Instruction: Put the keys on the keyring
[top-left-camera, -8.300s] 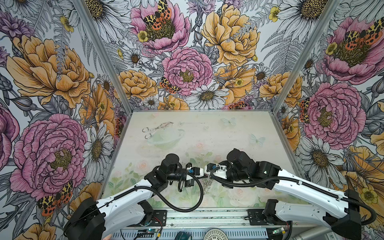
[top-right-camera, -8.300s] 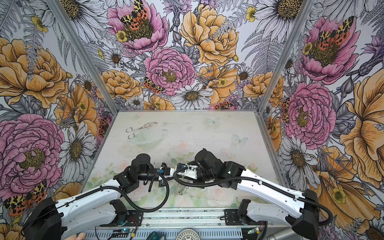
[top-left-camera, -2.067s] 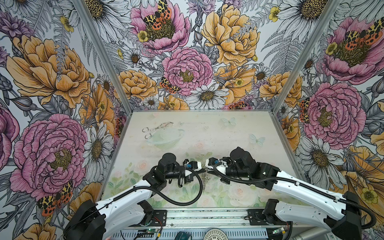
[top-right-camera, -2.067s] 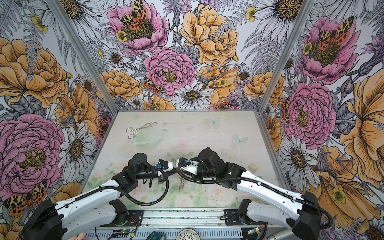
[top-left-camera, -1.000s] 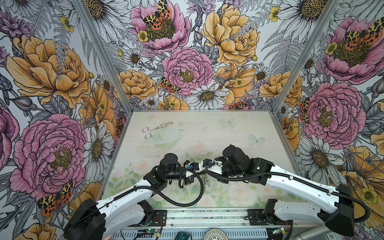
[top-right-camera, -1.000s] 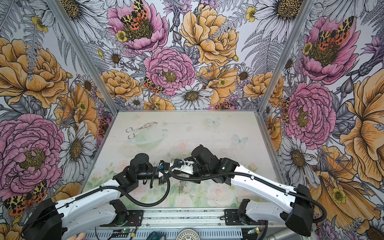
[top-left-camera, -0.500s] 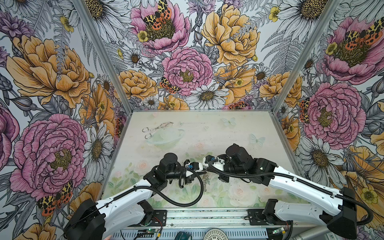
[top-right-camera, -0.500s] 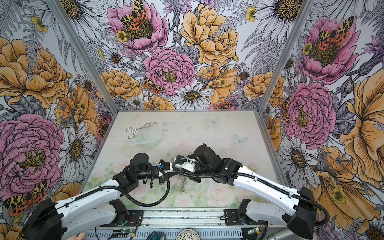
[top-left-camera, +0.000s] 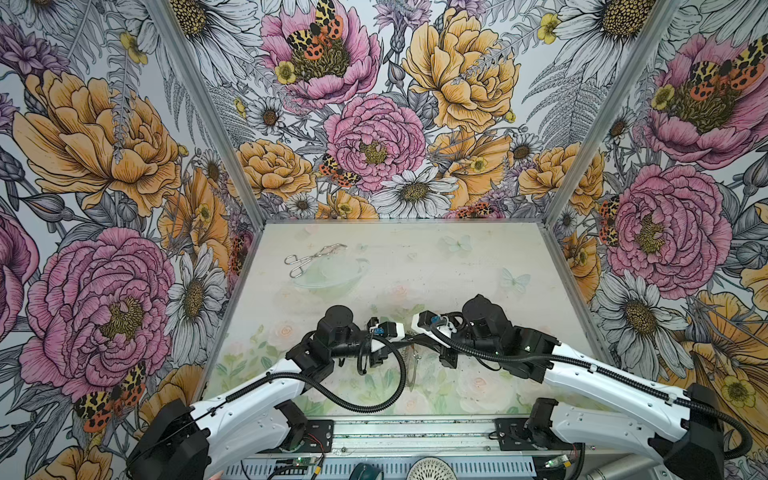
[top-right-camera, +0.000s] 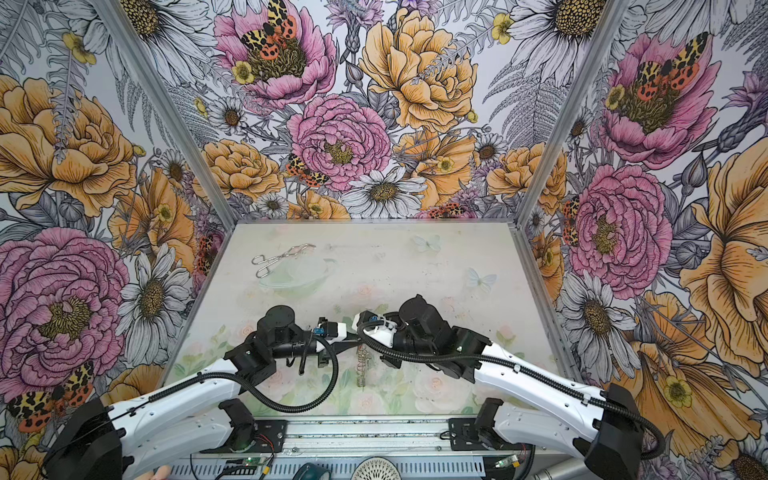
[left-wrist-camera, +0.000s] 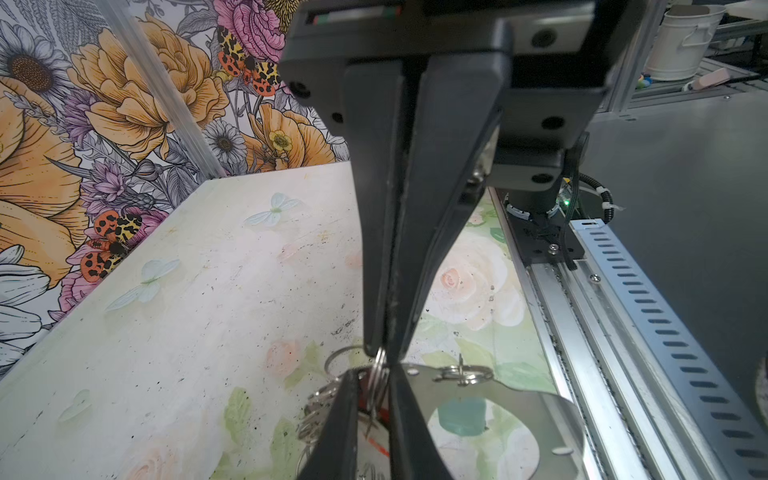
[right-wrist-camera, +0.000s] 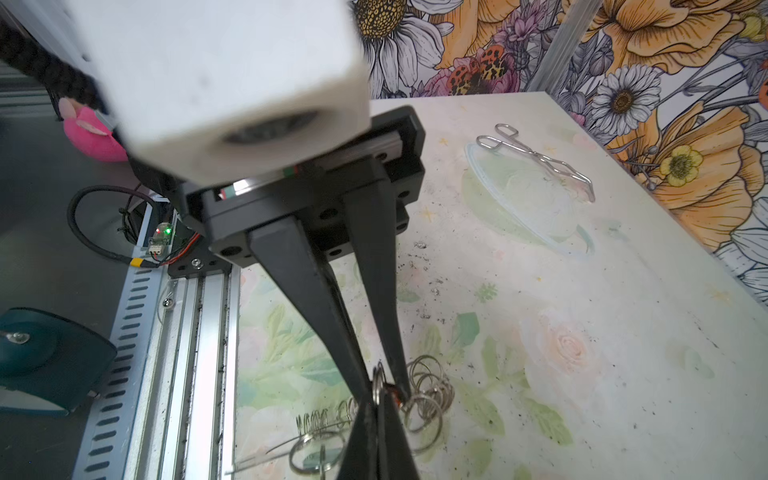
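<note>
Both my claws have edged a little away from the rail (top-left-camera: 415, 432) since the earliest picture, or risen above it; I cannot tell which. They meet tip to tip near the rail's middle.

My right claw (left-wrist-camera: 381, 352) is pressed together on a small silver ring (left-wrist-camera: 379, 374). My left claw (left-wrist-camera: 374, 370) faces it with its fingers (right-wrist-camera: 324, 316) a little apart, straddling that same ring. The keys (left-wrist-camera: 366, 399) show only as a sliver of red tag inside that gap; I cannot make out the blades.

The keyring (left-wrist-camera: 519, 401) hangs below the meeting tips, toward the rail. Its flat face is turned to my left wrist, and in both top views the keyring (top-left-camera: 410, 365) (top-right-camera: 363, 368) is edge-on. Its fringe rings (right-wrist-camera: 424, 395) bunch just beside the tips. Whether its low edge touches the table (top-left-camera: 457, 270) I cannot tell.

The tongs (top-left-camera: 313, 257) lie far from the rail, well apart from both claws.
</note>
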